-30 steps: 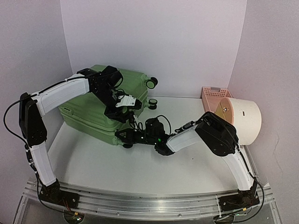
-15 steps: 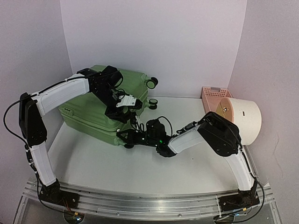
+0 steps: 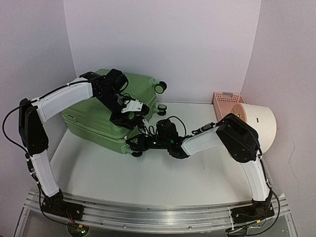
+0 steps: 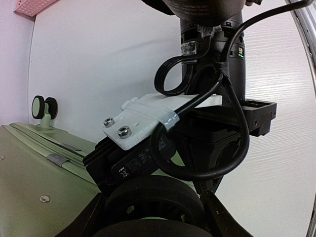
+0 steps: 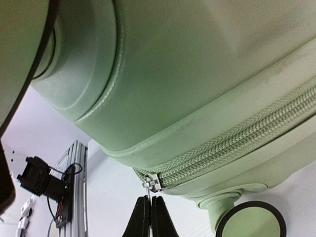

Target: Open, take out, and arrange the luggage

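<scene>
**Table** [image 3: 123, 173]: white surface carrying all the items.

**The luggage** [image 3: 91, 123]: light-green hard-shell suitcase. It lies flat and closed at the left rear of the table, its wheeled end turned toward the centre. It is the largest item in view.

**Cream drum** [image 3: 259, 126]: lies on its side at the far right, well apart from the luggage.

**Pink slotted basket** [image 3: 224, 98]: sits just behind the drum, against it.

**Left gripper** [image 3: 127, 114]: reaches over the top shell to the wheeled end. In the left wrist view its jaws stand about halfway apart, one on each side of a black upper wheel [image 4: 148, 197], and both fingers lie against it.

**Lower wheel** [image 5: 252, 224]: green disc with a black rim, under the near corner of the shell and just beside the right gripper.

**Right gripper** [image 5: 149, 207]: low at the near corner of the wheeled end. Its jaws are pressed fully together, pinching the thin metal zipper pull [image 5: 149, 191].

**Zipper** [image 5: 237, 143]: green tape running along the seam between the two shells. Its teeth are closed from the slider [image 5: 154, 181] onward.
</scene>
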Robot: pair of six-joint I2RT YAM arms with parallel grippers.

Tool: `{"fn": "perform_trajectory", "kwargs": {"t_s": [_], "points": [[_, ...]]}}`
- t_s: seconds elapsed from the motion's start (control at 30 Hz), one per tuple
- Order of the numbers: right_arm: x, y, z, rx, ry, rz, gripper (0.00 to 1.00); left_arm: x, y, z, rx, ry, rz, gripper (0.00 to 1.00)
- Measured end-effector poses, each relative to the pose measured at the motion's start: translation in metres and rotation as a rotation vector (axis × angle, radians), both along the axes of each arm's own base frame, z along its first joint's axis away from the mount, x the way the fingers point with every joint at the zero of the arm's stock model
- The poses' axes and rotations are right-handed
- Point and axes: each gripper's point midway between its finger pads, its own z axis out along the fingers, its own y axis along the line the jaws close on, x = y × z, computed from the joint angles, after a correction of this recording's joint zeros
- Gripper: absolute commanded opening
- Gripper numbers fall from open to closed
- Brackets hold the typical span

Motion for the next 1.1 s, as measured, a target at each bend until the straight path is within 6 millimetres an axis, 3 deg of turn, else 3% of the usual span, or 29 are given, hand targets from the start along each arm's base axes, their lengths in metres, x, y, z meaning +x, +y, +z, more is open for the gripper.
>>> {"fn": "perform_trajectory", "kwargs": {"t_s": [0.3, 0.5, 0.6, 0.63, 0.77, 0.87, 1.1], "points": [[0.004, -0.01, 0.006, 0.016, 0.005, 0.116, 0.0, 0.006, -0.001, 0.004, -0.022, -0.032, 0.017, 0.0], [0.033, -0.028, 0.017, 0.105, 0.199, 0.115, 0.0, -0.005, 0.005, 0.0, 0.008, -0.02, -0.016, 0.0], [0.05, -0.045, 0.01, 0.137, 0.303, 0.061, 0.0, -0.01, 0.013, -0.001, 0.019, -0.021, -0.025, 0.0], [0.057, -0.06, -0.002, 0.147, 0.371, 0.017, 0.0, -0.015, 0.017, -0.001, 0.025, -0.023, -0.036, 0.0], [0.049, -0.07, -0.026, 0.123, 0.479, -0.017, 0.0, -0.019, 0.02, -0.002, 0.034, -0.022, -0.05, 0.0], [0.042, -0.062, -0.028, 0.092, 0.42, -0.016, 0.26, -0.018, 0.02, -0.002, 0.029, -0.027, -0.048, 0.0], [-0.008, -0.022, -0.013, 0.01, 0.086, 0.076, 0.64, -0.017, 0.019, 0.0, 0.018, -0.033, -0.037, 0.0]]}}
